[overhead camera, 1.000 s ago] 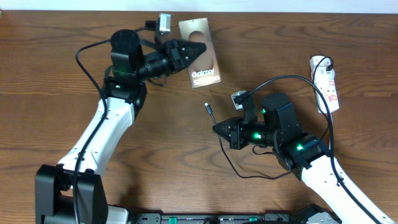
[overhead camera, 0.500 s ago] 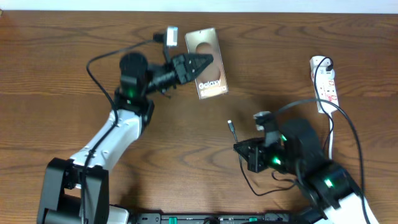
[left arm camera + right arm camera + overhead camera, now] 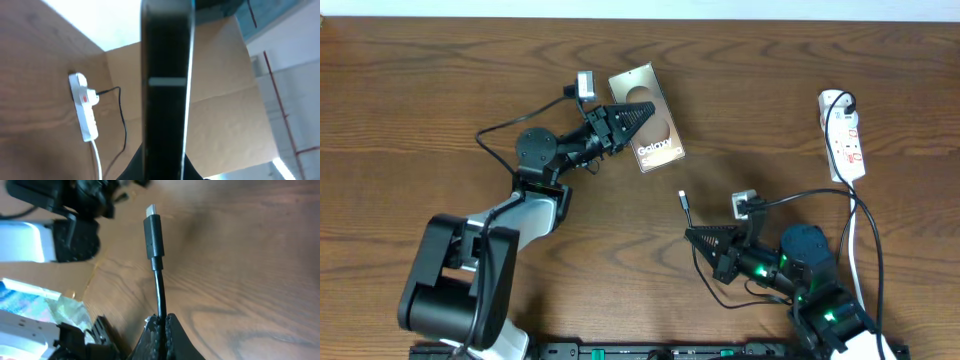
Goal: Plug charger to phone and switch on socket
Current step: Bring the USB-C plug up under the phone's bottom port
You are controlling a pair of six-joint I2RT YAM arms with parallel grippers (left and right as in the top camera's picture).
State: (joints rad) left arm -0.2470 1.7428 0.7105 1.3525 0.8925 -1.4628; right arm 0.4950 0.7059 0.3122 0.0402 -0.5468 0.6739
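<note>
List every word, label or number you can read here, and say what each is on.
"Galaxy": white lettering on the phone, overhead view.
Line under "Galaxy" on the phone: too small to read.
Red marks and print on the power strip: too small to read.
Wrist views: no readable text.

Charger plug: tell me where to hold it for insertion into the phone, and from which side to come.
Grip the thin cable just behind the black plug, coming from the side across its length, as the right gripper does. The plug body is short, and its metal tip must stand free to enter the phone, which the left gripper holds.
</note>
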